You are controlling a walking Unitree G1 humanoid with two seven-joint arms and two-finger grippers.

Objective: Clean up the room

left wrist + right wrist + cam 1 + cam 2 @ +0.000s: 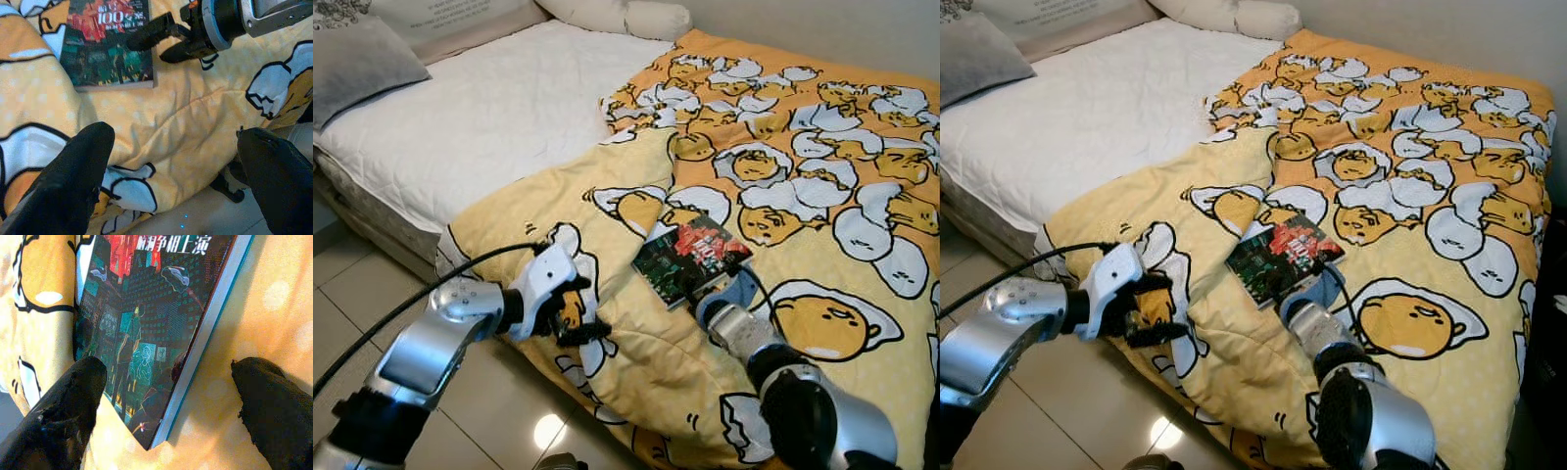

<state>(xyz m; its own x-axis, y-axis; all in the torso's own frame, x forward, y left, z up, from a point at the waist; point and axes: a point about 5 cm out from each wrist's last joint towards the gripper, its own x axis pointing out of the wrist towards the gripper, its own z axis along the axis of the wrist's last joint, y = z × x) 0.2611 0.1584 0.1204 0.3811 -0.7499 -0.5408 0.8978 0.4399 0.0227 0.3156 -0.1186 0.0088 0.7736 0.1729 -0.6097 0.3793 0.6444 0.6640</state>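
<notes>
Lying flat on the yellow egg-print duvet [822, 176], lower centre of the frame: a book [690, 258] with a dark green and red cover, printed side up. Reaching it from the lower right, the right claw [168, 406], fingers spread wide, one black finger [68, 406] over the cover's near corner, the other [274, 406] on the duvet just beside the book's blue-edged spine; not closed on it. Hovering at the lower left by the duvet's hanging edge, the left claw [570, 315], fingers likewise spread, nothing pinched between them, a black cable trailing from the wrist. Spread beneath it all, a bed [480, 127] with a bare white mattress at upper left, a grey pillow [357, 64] in the corner, white pillows [626, 15] along the top. Showing at the bottom left, a glossy tiled floor [499, 411].
</notes>
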